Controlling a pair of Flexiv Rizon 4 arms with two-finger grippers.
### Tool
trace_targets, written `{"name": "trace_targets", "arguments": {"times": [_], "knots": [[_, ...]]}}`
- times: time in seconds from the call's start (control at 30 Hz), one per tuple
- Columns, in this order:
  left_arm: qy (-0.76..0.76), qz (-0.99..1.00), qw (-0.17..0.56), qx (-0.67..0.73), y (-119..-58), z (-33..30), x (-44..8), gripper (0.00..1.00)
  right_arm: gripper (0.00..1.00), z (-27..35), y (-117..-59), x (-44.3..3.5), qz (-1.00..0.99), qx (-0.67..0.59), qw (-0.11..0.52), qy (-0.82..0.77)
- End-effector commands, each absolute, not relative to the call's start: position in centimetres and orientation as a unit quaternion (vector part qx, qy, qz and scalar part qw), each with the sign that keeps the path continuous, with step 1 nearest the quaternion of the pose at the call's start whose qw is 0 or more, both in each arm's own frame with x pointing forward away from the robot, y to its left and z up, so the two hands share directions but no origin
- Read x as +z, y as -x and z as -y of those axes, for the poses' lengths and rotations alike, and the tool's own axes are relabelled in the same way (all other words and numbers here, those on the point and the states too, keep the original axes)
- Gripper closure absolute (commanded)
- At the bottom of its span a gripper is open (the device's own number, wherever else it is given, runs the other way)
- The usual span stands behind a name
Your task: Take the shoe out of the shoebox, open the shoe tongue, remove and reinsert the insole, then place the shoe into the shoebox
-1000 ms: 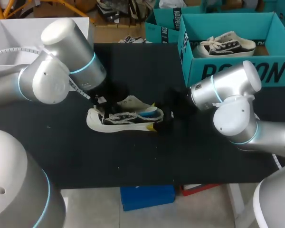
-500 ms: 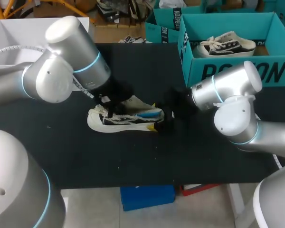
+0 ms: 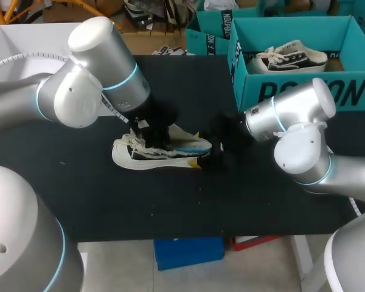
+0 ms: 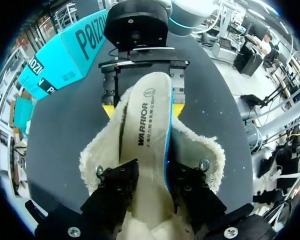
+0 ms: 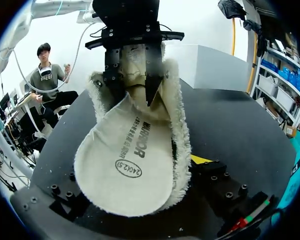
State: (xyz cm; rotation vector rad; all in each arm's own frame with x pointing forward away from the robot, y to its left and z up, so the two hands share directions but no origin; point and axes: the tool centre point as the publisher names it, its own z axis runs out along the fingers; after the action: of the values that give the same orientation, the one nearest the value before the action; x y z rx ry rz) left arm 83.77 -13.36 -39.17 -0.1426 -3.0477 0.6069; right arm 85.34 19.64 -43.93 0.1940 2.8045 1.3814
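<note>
Cream fleece lines the white and black low-cut sneaker point(image 3: 161, 152), which lies on its sole near the middle of the black table top point(image 3: 79, 194), well apart from the teal cardboard shoebox point(image 3: 304, 91) at the table's far right corner. A second white and black canvas sneaker point(image 3: 289, 59) sits inside that box.

The flat cream insole with dark print and a blue edge point(image 4: 147, 125) is partly out of the shoe. It runs along the shoe's opening, with the fleece collar showing on both sides of it.

The left arm comes in from the left and bends down over the front half of the shoe. The left gripper point(image 4: 151, 172) has its black fingers drawn in against the insole from two sides, clamped on its narrow part. In the right wrist view the same fingers stand above the shoe's opening with cream material pinched between them.

The right arm comes in from the right, low over the table, and meets the shoe at its heel end. The right gripper point(image 4: 142, 109) has its fingers set wide, and the heel end sits between them with a yellow tip pressed to each side, so it grips the shoe. The broad rounded end of the insole hangs over this gripper and covers one finger in its own wrist view. The other yellow tip shows just beside the fleece edge. The two grippers face each other along the length of the shoe.
</note>
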Motion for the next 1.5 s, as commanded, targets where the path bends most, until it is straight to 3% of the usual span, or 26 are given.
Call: {"name": "trace_targets", "arguments": {"times": [0.03, 0.17, 0.37, 0.6, 0.7, 0.87, 1.13, 1.5], "knots": [[0.057, 0.979, 0.011, 0.195, -83.5, 14.6, -38.5, 0.08, 1.00, -19.4, -85.5, -44.1, -0.895, 0.441, 0.005, -0.062], [0.082, 0.976, 0.008, 0.199, -83.1, 16.1, -38.3, 0.11, 1.00, -19.4, -85.5, -44.1, -0.895, 0.441, 0.005, -0.062], [0.102, 0.976, 0.002, 0.194, -82.8, 18.0, -38.7, 0.24, 1.00, -19.4, -85.5, -44.1, -0.895, 0.441, 0.005, -0.062], [0.103, 0.976, -0.011, 0.190, -83.1, 19.3, -38.6, 0.30, 1.00, -19.4, -85.5, -44.1, -0.895, 0.441, 0.005, -0.062], [0.103, 0.977, -0.025, 0.185, -83.0, 19.7, -38.7, 0.35, 1.00, -19.4, -85.5, -44.1, -0.895, 0.441, 0.005, -0.062], [0.104, 0.977, -0.033, 0.183, -83.0, 20.0, -38.7, 0.51, 1.00, -19.4, -85.5, -44.1, -0.895, 0.441, 0.005, -0.062], [0.099, 0.977, -0.041, 0.184, -83.2, 20.0, -38.7, 0.56, 1.00, -19.4, -85.5, -44.1, -0.895, 0.441, 0.005, -0.062], [0.087, 0.977, -0.045, 0.188, -83.7, 19.5, -38.7, 0.77, 1.00, -19.4, -85.5, -44.1, -0.895, 0.441, 0.005, -0.062]]}}
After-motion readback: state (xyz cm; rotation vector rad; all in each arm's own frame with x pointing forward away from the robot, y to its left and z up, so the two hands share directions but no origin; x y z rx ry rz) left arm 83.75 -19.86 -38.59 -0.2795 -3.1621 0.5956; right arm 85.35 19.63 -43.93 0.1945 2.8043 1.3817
